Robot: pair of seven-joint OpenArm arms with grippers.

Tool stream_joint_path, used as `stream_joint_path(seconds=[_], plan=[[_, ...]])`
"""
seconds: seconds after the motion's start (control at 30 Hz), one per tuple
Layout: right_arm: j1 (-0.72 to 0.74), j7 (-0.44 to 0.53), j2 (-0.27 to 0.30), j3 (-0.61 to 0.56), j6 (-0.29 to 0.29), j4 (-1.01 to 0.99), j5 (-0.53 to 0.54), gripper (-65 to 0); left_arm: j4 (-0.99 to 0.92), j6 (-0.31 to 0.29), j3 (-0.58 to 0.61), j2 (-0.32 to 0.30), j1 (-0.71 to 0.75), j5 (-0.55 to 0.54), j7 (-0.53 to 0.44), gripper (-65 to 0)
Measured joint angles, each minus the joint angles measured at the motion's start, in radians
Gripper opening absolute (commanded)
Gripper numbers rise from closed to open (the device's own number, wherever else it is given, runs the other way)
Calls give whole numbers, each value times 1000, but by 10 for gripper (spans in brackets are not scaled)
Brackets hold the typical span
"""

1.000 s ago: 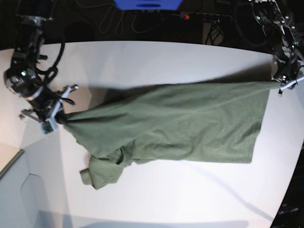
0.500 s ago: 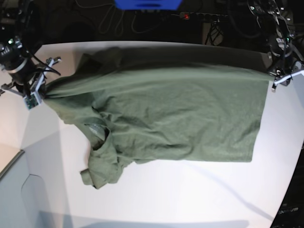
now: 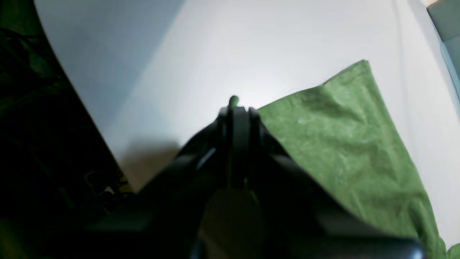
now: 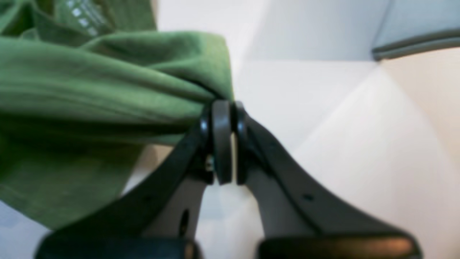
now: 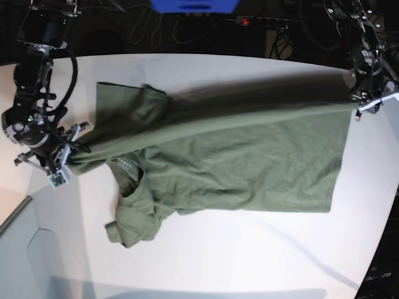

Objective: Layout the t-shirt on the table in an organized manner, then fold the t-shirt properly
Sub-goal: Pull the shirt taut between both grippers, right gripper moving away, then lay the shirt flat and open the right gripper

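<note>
Base view, left to right. Right gripper [image 5: 67, 156], at the left edge of the table [image 5: 249, 255]: jaws pressed together, pinching a bunched fold of the t-shirt [image 5: 249, 162] at its shoulder end; the wrist view shows the right gripper [image 4: 222, 108] with cloth gathered at its tips. The olive-green t-shirt spans the table's middle, one layer stretched taut between the two grippers and casting a shadow on the table beyond it. A sleeve [image 5: 128, 103] lies flat at far left; a second sleeve [image 5: 131, 227] is crumpled nearer. Left gripper [image 5: 368, 103], at the far right: jaws closed on the hem corner. Beyond the far edge, cables [image 5: 156, 28] and a blue object [image 5: 193, 5] lie in the dark.
</note>
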Motion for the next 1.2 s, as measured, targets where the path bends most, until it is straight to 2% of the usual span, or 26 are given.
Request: stream_joint_path(seconds=[0.17,0.2,0.3,0.47,0.53,0.63,0.77,0.93,1.2], plan=[[-95,-15,-4,0,0,9,-17,-650,0,0,0,3,0,0,0,-650],[-100,-20,-4,3,0,9,-15,-627,0,0,0,5,0,0,0,-650],[-87,0,-19,69,0,14,0,-524,0,0,23,7,2,1,-11,-650],[-83,-11,-41,183,0,23,-9,-287,0,0,34,6,2,5,-6,-650],[-97,-12,-51,237,0,79,-17,-238,0,0,34,4,3,4,-6,-650],[-142,-6,-97,289,0,165,-17,-233,0,0,34,3,2,3,-8,-650],[-220,-9,-158,288,0,208,-8,-231,-1,0,34,8,3,4,-7,-650],[-249,-5,-207,288,0,166,-7,-231,-1,0,33,8,0,4,-8,-650],[-255,-7,-248,246,0,24,-5,-233,-1,0,32,8,0,4,-8,-650]])
